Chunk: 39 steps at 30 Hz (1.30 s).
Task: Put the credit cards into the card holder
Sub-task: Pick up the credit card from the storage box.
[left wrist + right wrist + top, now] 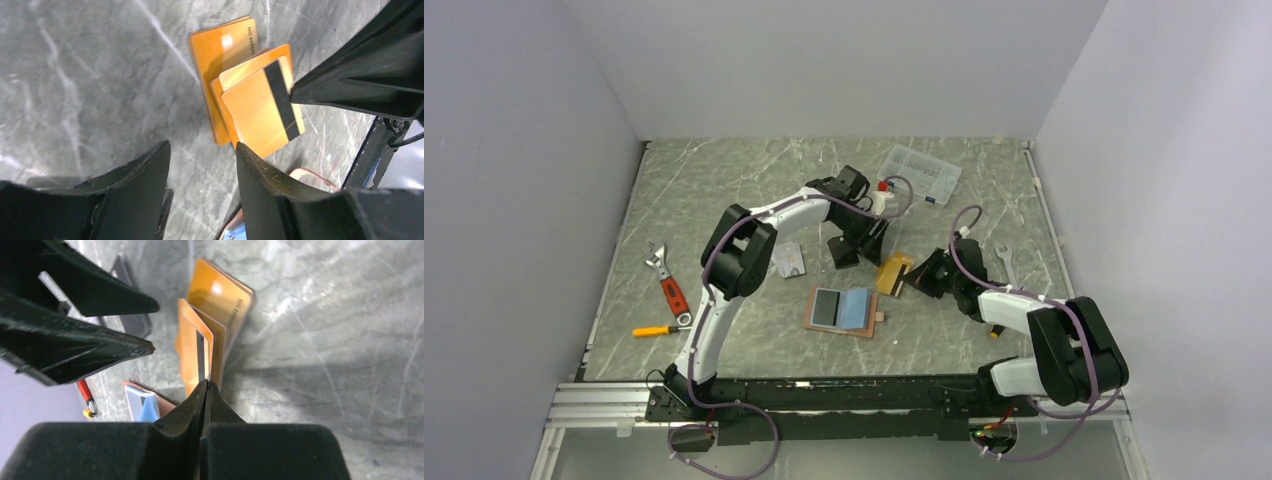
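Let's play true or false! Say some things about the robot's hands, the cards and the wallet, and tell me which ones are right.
1. The right hand is pinching an orange card with a black stripe. True.
2. The left hand is holding a card too. False: its fingers are apart with nothing between them.
3. The card holder is folded shut. False: it lies open, with its blue-grey pockets showing.
4. A silver-grey card lies apart from the other orange cards. True.
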### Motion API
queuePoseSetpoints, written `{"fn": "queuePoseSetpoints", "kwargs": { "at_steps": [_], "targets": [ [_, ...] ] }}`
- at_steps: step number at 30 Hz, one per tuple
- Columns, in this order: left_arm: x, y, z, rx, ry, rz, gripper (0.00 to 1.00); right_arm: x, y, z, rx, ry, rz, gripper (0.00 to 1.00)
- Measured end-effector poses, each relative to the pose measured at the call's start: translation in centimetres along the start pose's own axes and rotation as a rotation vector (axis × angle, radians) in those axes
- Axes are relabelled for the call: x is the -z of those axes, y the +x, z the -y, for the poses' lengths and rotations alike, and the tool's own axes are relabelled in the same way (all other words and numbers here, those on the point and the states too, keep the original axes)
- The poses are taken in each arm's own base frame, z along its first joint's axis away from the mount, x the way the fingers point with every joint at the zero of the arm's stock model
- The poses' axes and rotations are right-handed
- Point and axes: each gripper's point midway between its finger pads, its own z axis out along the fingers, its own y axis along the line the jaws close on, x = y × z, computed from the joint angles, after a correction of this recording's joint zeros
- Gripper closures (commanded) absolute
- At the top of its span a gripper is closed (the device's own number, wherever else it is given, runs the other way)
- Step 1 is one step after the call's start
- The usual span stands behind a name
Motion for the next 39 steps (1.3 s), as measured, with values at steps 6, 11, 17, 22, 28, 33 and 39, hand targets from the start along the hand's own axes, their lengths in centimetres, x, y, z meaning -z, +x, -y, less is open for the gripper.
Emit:
{"fn": "queuePoseSetpoints", "kwargs": {
  "at_steps": [6,11,17,22,28,33,39],
  "targets": [
    [1.3,0.1,-1.5,0.046,0.002,0.012,0.42,0.4,-1.6,-2.5,0.049,-0.069,0.037,1.0],
    [1.4,0.2,-0.9,0.055,0.037,0.013,0.41,0.6,-2.0,-3.8,0.062,-0.119,0.029,1.0],
    [2.1,0.3,0.9,0.083,0.139,0.025,0.42,1.1,-2.5,-4.7,0.078,-0.162,0.034,1.0],
    [3.0,-0.1,1.7,0.136,0.234,0.07,0.4,1.9,-3.1,-6.0,0.091,-0.229,0.044,1.0],
    [4.3,-0.4,1.9,0.218,0.33,0.112,0.4,2.6,-3.6,-7.1,0.104,-0.297,0.046,1.0],
    [4.9,-0.8,2.4,0.238,0.374,0.135,0.45,3.0,-3.6,-7.4,0.1,-0.33,0.042,1.0],
    [5.0,-1.4,3.1,0.24,0.405,0.145,0.51,3.4,-3.5,-8.0,0.095,-0.375,0.034,1.0]
  ]
}}
